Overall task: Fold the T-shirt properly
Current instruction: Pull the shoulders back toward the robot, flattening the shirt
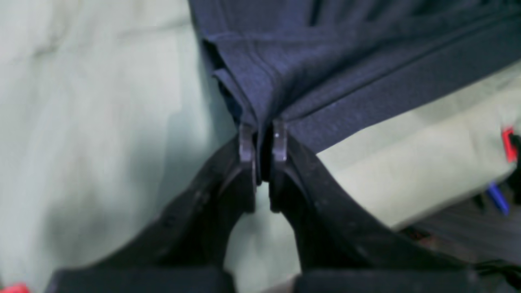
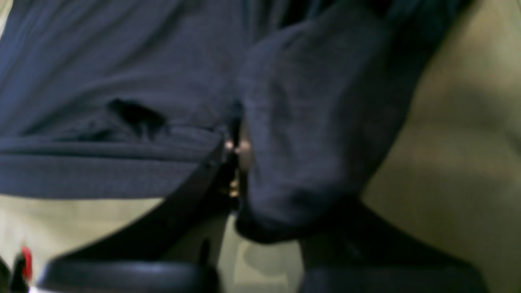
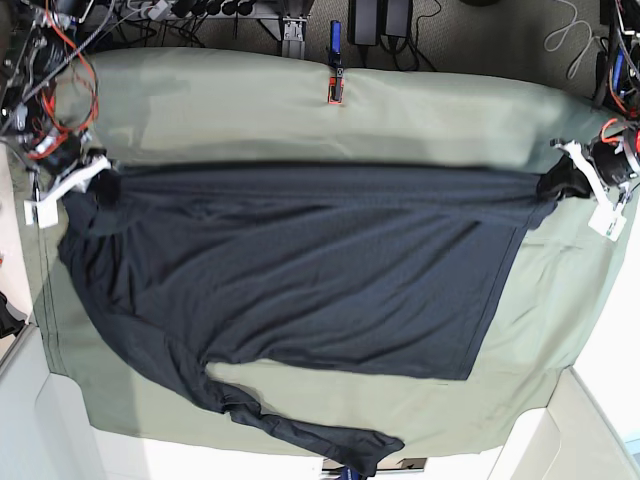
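The shirt point(image 3: 300, 290) is lying spread across the green sheet point(image 3: 250, 100), its far edge pulled taut between your two grippers and one sleeve trailing toward the near edge. Your left gripper point(image 1: 263, 136) is pinching the hem corner, fingers nearly together on bunched fabric. Your right gripper point(image 2: 236, 146) is clamping the opposite end, with cloth draping over one finger.

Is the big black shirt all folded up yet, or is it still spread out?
Mostly spread out. The T-shirt lies wide across the green cloth, one sleeve trailing; only its top edge looks doubled over.
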You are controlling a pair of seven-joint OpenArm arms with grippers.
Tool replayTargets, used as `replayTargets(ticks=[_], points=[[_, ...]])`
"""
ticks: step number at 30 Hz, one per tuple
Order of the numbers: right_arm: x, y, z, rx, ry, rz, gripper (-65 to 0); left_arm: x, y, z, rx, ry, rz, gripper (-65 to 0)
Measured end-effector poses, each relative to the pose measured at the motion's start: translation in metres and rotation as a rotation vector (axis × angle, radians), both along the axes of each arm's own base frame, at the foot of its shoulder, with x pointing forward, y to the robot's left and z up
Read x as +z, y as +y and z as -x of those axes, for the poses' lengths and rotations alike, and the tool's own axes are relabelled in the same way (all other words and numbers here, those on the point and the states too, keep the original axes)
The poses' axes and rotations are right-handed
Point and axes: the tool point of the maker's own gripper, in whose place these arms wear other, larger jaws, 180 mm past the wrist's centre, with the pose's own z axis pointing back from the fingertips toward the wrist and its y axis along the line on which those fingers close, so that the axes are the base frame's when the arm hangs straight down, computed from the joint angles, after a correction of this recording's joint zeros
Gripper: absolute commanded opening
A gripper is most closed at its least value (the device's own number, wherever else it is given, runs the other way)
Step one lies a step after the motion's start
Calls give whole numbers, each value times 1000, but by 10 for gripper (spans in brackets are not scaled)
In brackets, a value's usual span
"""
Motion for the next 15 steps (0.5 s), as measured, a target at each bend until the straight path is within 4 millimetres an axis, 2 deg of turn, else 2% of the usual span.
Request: replayTargets(ticks=[4,8,11,15], points=[[-1,2,29,20,24,37,-650,3,1,25,-7,21,-26,-650],[-4,1,56,29,56,65,-650,-8,-6,50,-32,81,-32,-650],[-7,-4,69,21,79,80,-650,-16,-12,56,-18,93,-21,-650],[-8,-11,72,9,87,103,-650,-22,-16,54,6,53,-20,-650]])
